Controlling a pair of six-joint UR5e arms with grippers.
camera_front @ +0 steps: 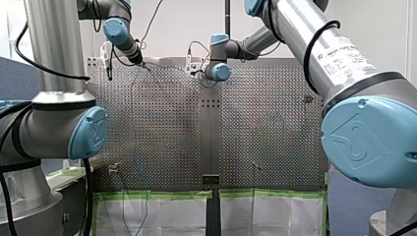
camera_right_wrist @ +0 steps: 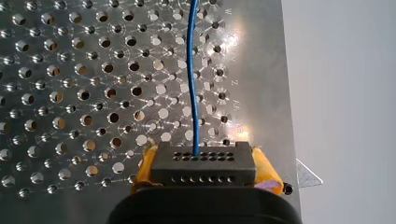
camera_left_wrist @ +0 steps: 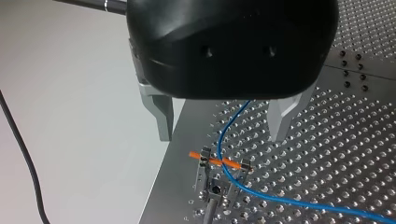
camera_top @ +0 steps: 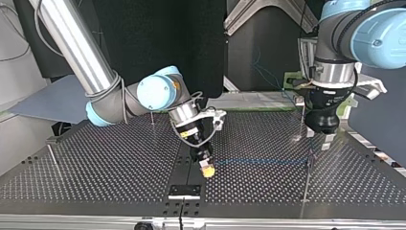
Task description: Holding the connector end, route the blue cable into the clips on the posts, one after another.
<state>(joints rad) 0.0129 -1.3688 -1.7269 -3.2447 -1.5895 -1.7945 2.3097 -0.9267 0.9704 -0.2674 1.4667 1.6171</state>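
Clamping the black connector (camera_right_wrist: 203, 167) in the jaws of my right gripper (camera_right_wrist: 203, 171), with yellow pads (camera_right_wrist: 267, 173) pressing on both its flanks. Holding the jaws of my left gripper (camera_left_wrist: 223, 119) wide apart, with bare metal fingers (camera_left_wrist: 161, 116) touching nothing.

Feeding the blue cable (camera_right_wrist: 192, 79) out of a middle hole in the connector, straight ahead of the right gripper and over the perforated table (camera_right_wrist: 70, 93).

In the top view, stretching that cable from the connector toward 3 o'clock, low over the table, as far as a thin post (camera_top: 307, 182). Hovering with the left gripper just above that post's head, well apart from the right gripper and close to 3 o'clock of it.

In the left wrist view, leading the cable under the gap between the open fingers and down between the two prongs of a clip (camera_left_wrist: 219, 175). Crossing a small orange bar (camera_left_wrist: 212, 161) there, though whether over or under it is hard to say. Trailing on from the clip across the holes, away from the table's edge.

Standing elsewhere in the top view as three more posts: one at 9 o'clock of the right gripper, near the table's edge (camera_top: 52, 154); one between 10 and 11 o'clock of it (camera_top: 152, 117); one at 12 o'clock of the thin post (camera_top: 302, 117).
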